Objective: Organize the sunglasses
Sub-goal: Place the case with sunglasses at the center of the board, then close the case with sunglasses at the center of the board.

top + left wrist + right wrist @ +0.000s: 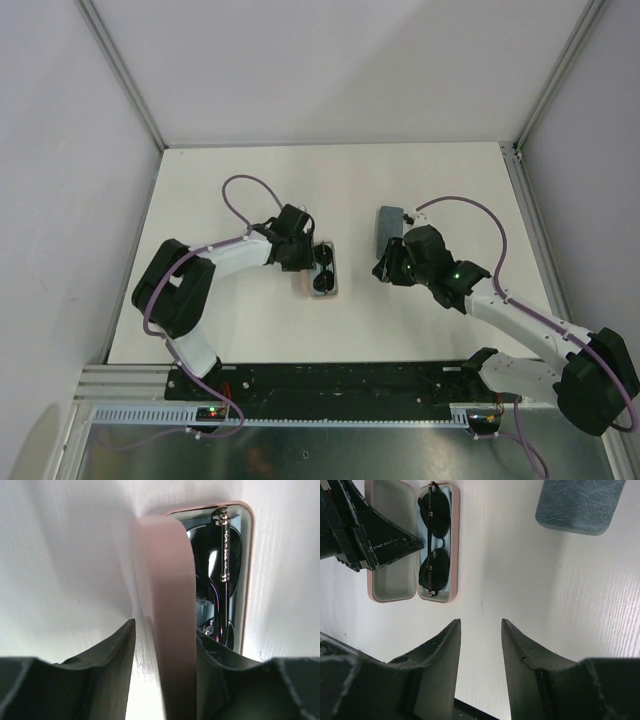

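Left gripper [165,640] straddles the pink case lid [160,575]; black sunglasses [222,595] lie inside.
Closing step, likely: the lid needs swinging down over them. Right gripper [481,627] hangs parted, empty.

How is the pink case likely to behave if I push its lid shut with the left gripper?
The pink case looks like a rigid shell, so the lid at the left gripper should swing as one piece, not flex. It seems light on the smooth table, so it may slide. The sunglasses lie low inside, probably clear.
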You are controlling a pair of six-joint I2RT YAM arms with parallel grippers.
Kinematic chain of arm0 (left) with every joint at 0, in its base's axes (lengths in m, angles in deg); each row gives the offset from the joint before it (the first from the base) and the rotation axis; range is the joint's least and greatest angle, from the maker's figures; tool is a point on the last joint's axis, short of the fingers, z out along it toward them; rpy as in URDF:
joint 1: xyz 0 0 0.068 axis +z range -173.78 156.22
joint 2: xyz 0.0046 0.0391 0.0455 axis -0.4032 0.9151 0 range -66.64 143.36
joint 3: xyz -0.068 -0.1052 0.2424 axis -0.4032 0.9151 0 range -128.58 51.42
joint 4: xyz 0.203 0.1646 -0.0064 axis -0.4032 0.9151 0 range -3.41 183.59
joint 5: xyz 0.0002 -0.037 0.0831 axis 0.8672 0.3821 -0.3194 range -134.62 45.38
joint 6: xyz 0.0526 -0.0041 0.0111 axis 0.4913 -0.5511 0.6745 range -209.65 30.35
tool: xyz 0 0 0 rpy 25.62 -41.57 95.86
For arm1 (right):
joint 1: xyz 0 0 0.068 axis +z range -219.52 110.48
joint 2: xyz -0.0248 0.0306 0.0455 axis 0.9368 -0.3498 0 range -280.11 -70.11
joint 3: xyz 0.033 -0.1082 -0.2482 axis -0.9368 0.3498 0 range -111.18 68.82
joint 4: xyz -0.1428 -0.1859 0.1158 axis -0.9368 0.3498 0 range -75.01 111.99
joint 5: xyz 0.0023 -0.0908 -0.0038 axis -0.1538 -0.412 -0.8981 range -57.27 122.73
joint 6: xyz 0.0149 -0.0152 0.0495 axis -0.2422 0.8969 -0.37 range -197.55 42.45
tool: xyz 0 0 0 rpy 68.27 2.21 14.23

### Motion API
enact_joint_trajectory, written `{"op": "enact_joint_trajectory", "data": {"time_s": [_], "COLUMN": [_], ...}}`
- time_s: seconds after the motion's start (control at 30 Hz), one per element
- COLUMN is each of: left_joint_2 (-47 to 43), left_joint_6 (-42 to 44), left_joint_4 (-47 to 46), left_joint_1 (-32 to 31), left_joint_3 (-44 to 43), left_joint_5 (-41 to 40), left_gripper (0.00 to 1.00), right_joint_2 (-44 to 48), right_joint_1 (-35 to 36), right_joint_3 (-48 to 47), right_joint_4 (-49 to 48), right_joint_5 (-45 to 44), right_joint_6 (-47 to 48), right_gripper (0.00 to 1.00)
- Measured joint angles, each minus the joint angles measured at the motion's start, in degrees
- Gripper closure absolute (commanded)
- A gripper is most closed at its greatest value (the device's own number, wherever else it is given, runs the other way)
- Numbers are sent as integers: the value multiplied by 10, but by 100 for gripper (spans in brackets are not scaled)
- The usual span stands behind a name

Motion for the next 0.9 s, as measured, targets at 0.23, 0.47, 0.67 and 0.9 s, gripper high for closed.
{"op": "enact_joint_trajectory", "data": {"time_s": [0.23,0.47,0.67,0.9], "left_joint_2": [0,-11,-38,-65], "left_joint_6": [12,19,19,18], "left_joint_4": [30,51,54,60], "left_joint_1": [-5,-6,-5,7], "left_joint_3": [-9,-41,-67,-67], "left_joint_5": [-13,6,30,60], "left_gripper": [19,13,20,25], "right_joint_2": [1,-58,-118,-162], "right_joint_1": [-2,0,11,17], "right_joint_3": [1,1,2,2], "right_joint_4": [5,-19,-47,-90], "right_joint_5": [7,32,50,71], "right_joint_6": [3,4,2,0], "right_gripper": [52,53,54,59]}}
